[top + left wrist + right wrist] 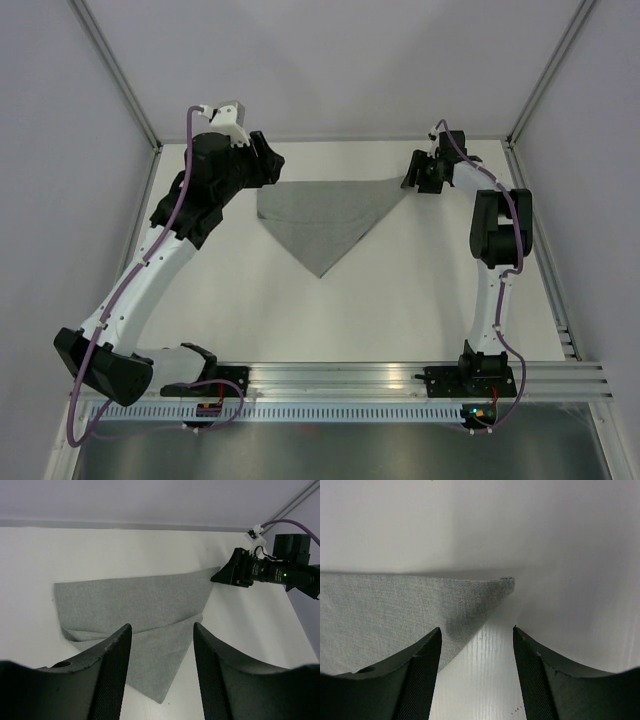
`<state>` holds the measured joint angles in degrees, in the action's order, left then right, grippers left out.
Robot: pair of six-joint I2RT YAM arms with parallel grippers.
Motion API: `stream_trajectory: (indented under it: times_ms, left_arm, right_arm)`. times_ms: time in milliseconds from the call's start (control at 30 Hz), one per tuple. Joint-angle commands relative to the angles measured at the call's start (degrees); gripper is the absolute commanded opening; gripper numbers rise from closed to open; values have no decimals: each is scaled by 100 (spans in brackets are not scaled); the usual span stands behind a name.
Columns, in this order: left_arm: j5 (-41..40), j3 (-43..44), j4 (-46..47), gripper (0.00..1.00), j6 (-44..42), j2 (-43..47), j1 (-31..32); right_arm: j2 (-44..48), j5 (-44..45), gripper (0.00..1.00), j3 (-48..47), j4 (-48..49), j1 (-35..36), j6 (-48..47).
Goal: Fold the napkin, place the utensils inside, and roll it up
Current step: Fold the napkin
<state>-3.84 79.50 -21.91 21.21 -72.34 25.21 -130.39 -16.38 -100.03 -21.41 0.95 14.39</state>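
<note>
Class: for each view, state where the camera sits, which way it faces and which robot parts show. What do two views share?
Top external: above and behind the robot, looking down at the triangular napkin; both arms show.
Left wrist: on the left arm, facing across the napkin toward the right gripper; the open left gripper shows below.
Right wrist: low on the right arm, facing the napkin's corner; the open right gripper shows.
Shared: all show the napkin.

Left arm (150,270): extended from its near-edge base toward the far left, wrist turned inward. Left gripper (162,627): jaws spread wide apart, gripping nothing. Right arm (495,260): elbow raised at the far right, forearm angled inward. Right gripper (476,629): jaws likewise spread, gripping nothing.
</note>
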Motion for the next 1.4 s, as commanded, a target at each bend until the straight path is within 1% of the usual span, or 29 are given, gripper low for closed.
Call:
stream_trajectory:
  times_ms: [0,267,667,767,867,1000,1133,1200,1367]
  left_arm:
    - [146,-23,231,58,111,44,1]
    - [173,-49,231,58,111,18,1]
    - [243,-58,275,58,146,-88,1]
    - [243,-102,302,58,146,-97,1]
    - [226,-119,310,58,146,-105,1]
    - [243,-119,319,58,138,-114,1]
    - [243,-154,328,58,146,-132,1]
    - [269,-163,337,58,155,-149,1]
    - [296,-154,345,58,190,-149,1]
  right_arm:
    - [-153,-146,65,-219,40,-60,362]
    - [-312,-251,64,-254,207,-60,538]
    - [-426,-322,52,-271,392,-60,644]
    - [-435,-357,46,-263,436,-60,618]
    - [-417,-383,37,-236,497,-60,600]
    - [-330,-436,32,-131,646,-60,521]
    - [-102,-515,26,-17,805,-51,442]
    - [-5,-541,21,27,875,-60,380]
    - [478,-541,11,238,1024,-51,-41]
